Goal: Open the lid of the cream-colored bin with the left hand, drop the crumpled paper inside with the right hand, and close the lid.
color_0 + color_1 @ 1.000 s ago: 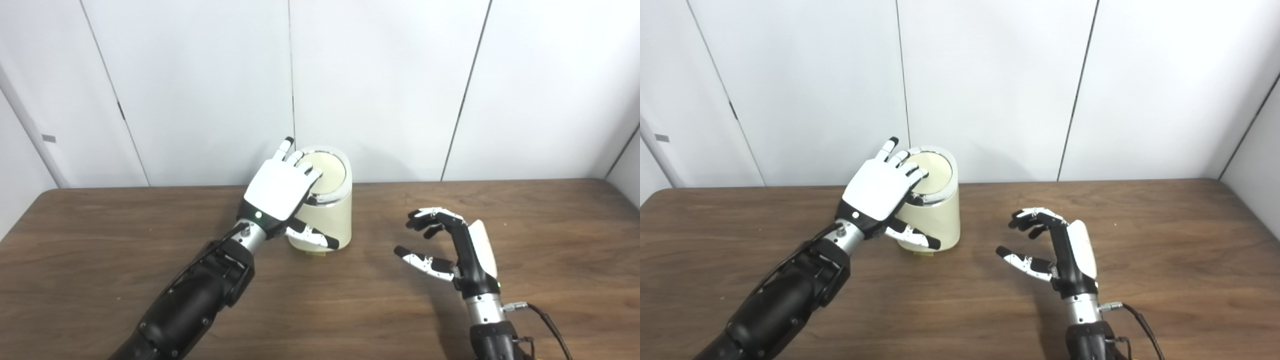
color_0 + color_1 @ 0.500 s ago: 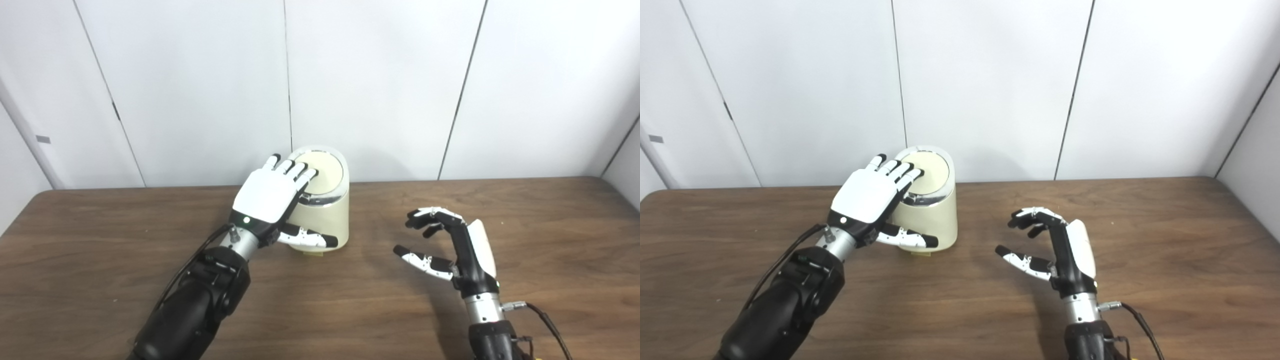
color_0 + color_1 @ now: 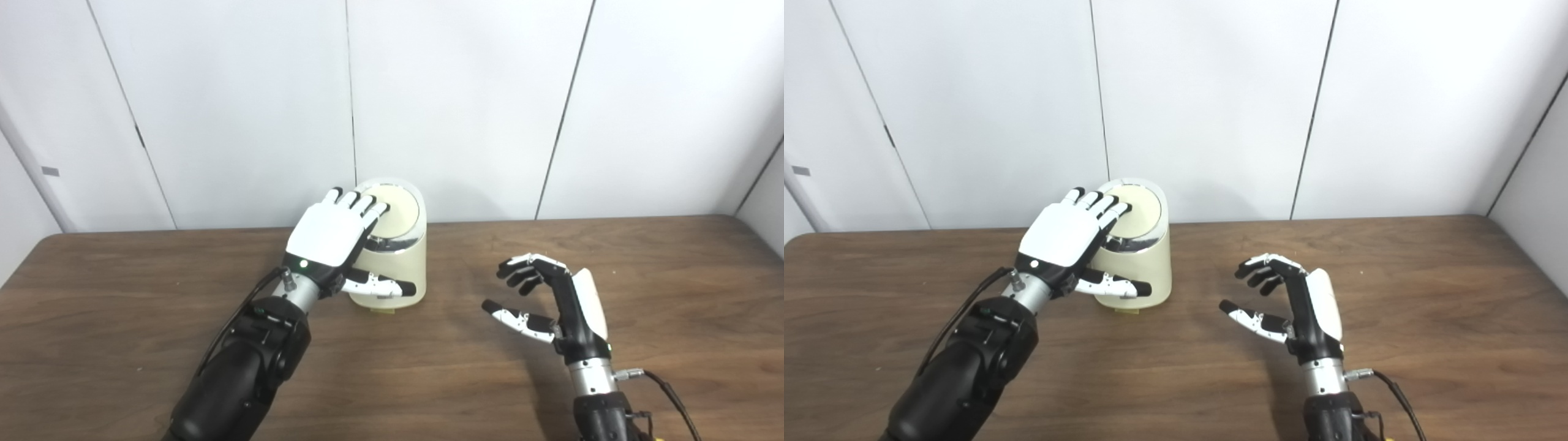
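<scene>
Bin: cream-colored bin [image 3: 395,272] stands upright on the counter [image 3: 429,367], far side, left of centre, close to the white panel wall [image 3: 465,104].
Lid: round cream lid [image 3: 398,210] sits flat in its chrome ring [image 3: 392,245]; lid is down, bin closed.
Left robot hand: left robot hand [image 3: 334,236] lies palm-down over the near-left part of the bin top, white back of the hand facing the cameras. Fingers [image 3: 1102,202] straight and spread a little, tips over the left edge of the lid; contact with the lid cannot be confirmed from these views. Thumb [image 3: 383,286] reaches across the front of the bin wall, below the chrome ring. Nothing is clasped; hand is released.
Right robot hand: right robot hand [image 3: 560,300] sits over the counter to the right of the bin, well apart from it, palm turned to the left. Fingers [image 3: 1268,269] curled partway, thumb [image 3: 1252,318] stuck out toward the left, a gap between them. Empty, loosely spread, not clenched.
Crumpled paper: not seen in either view; not on the counter, not in either hand.
Cable: thin dark cable [image 3: 670,392] runs from the right wrist toward the lower right edge.
Counter: dark wood grain.
</scene>
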Robot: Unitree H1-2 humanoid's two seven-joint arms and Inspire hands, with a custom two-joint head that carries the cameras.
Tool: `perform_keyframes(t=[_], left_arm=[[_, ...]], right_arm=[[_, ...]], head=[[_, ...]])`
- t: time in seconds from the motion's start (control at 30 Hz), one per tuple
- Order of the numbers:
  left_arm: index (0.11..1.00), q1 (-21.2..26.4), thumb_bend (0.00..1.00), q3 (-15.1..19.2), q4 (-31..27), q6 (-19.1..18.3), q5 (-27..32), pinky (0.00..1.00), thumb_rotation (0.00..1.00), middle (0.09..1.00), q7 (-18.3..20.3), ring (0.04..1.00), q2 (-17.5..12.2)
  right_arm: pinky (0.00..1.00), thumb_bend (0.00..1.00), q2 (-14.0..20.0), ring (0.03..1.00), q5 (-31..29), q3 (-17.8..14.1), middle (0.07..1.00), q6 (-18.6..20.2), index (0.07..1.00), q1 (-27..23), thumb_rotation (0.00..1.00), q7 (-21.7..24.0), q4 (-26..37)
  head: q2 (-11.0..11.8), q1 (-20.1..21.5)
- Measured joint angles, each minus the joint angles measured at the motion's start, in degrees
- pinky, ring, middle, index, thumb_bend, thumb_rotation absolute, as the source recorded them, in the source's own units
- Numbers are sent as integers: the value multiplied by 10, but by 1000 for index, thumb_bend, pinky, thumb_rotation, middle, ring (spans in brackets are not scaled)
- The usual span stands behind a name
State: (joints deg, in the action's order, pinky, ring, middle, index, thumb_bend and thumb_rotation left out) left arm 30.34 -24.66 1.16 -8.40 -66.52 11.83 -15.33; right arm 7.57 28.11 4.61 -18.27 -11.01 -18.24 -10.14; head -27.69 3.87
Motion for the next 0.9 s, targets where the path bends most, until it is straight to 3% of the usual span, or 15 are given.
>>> perform_keyframes(t=[0.17, 0.23, 0.3, 0.4, 0.43, 0.47, 0.53, 0.7, 0.8, 0.9], left_arm=[[902, -28, 798, 58, -17, -12, 74, 1000, 1000, 889, -15, 910, 30], [864, -41, 788, 79, -18, -8, 106, 994, 1000, 853, -46, 867, 40], [821, -55, 748, 108, -19, 10, 148, 905, 1000, 821, -81, 827, 50], [782, -75, 590, 166, -21, 57, 251, 758, 1000, 795, -130, 792, 73], [779, -80, 484, 180, -25, 70, 284, 717, 1000, 789, -140, 783, 78], [780, -85, 387, 191, -30, 83, 318, 693, 1000, 786, -143, 780, 82], [786, -95, 319, 216, -39, 110, 387, 693, 1000, 787, -148, 783, 94], [783, -126, 280, 240, -42, 164, 496, 702, 983, 791, -151, 790, 101], [764, -151, 228, 246, -42, 183, 518, 663, 943, 778, -151, 766, 99], [762, -172, 208, 252, -42, 193, 543, 694, 902, 774, -151, 771, 97]], right_arm=[[428, 485, -1, 549, -2, 0, 626, 0, 494, 0, 140, 0, 1], [426, 485, -1, 547, -3, 0, 624, 0, 494, 0, 140, 0, 1], [423, 485, -1, 548, -4, 0, 622, 0, 494, 0, 140, 1, 1], [430, 485, 0, 557, -4, 0, 628, 3, 494, 1, 139, 1, 4], [434, 485, 0, 559, -3, 0, 627, 3, 494, 1, 139, 1, 4], [440, 485, 0, 563, -2, 0, 627, 3, 494, 1, 138, 1, 4], [446, 485, 0, 567, -1, 0, 625, 3, 494, 2, 139, 1, 4], [431, 485, 0, 553, 0, 0, 621, 3, 494, 2, 139, 1, 5], [417, 485, 0, 539, 0, 0, 614, 3, 494, 3, 139, 1, 6], [421, 485, 1, 545, 0, 0, 617, 3, 494, 5, 140, 2, 9]], head=[[-3, 3], [-3, 2], [-4, 2], [-4, 1], [-4, 1], [-4, 2], [-4, 0], [-5, 3], [-7, 4], [-10, 6]])
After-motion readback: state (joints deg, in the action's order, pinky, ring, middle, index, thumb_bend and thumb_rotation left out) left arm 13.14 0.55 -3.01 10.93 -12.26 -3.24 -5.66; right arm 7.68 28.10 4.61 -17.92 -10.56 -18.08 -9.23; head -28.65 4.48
